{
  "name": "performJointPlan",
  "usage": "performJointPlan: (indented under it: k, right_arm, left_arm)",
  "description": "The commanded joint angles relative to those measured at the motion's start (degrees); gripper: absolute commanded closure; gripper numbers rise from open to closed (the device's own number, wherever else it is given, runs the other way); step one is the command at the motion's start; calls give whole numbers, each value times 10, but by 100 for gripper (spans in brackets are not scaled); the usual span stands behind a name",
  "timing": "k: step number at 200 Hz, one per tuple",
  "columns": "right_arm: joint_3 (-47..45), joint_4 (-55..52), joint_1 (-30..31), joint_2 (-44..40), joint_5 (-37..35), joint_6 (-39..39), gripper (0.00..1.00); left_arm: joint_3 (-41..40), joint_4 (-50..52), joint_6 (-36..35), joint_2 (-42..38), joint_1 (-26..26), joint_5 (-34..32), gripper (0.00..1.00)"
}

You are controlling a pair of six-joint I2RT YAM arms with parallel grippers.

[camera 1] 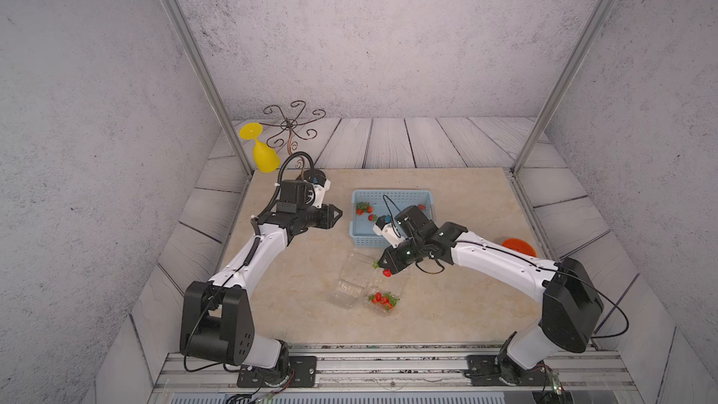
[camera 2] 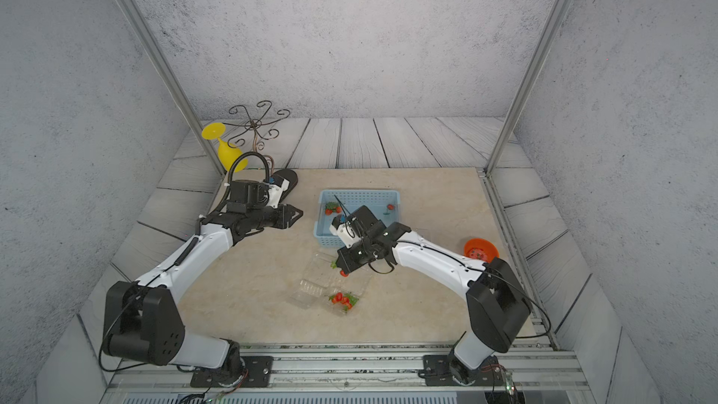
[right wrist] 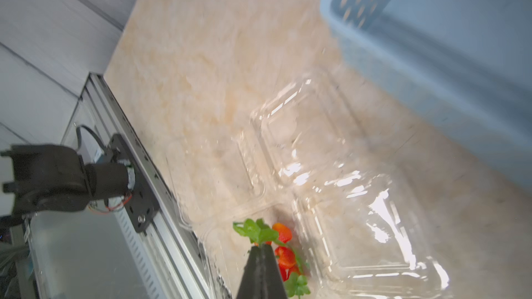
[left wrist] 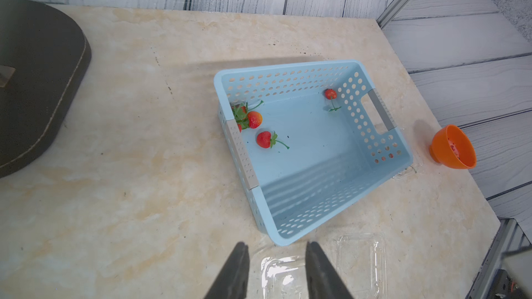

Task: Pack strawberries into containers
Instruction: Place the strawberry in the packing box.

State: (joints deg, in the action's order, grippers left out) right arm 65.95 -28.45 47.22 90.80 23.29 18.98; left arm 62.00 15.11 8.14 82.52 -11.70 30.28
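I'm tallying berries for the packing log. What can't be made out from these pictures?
- Berry cluster, left wrist view: the basket wall hides part, so no count.
- Orange bowl, top view: contents too small.
- Packed strawberries, right wrist view: right gripper and picture edge cut them off.
- Held strawberry, same view: fingers hide where it is gripped.

1. No words, numbers, brands or signs are legible in any view.
2. The basket [left wrist: 288, 81], the orange bowl [left wrist: 443, 145] beside it and the clear containers [right wrist: 359, 225] carry no readable label.
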Motion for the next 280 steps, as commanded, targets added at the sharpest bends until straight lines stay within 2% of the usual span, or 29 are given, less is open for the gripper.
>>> performJointPlan:
  k: [1,42,102,133,171,192,280]
  right_arm:
    - [-33,15,16,-2,8,29,100]
    - [-51,16,64,24,3,33,100]
    - [-53,-13,85,61,-12,19,100]
    - [-48,-42,99,78,-38,5,91]
    - [-48,-63,110,91,-67,3,66]
    - [-45,-74,110,94,-86,6,59]
    - [-41,-135,107,101,-218,47,55]
  left_arm:
    - [11,-3,2,-19,-3,9,63]
    - [8,4,-5,-29,-3,0,63]
    - [10,6,-6,-31,-3,0,63]
    - [10,6,-6,-31,-3,1,63]
    - [10,7,-7,-31,-3,0,63]
    - [10,7,-7,-30,-3,1,63]
    - [11,5,-5,-28,-5,4,63]
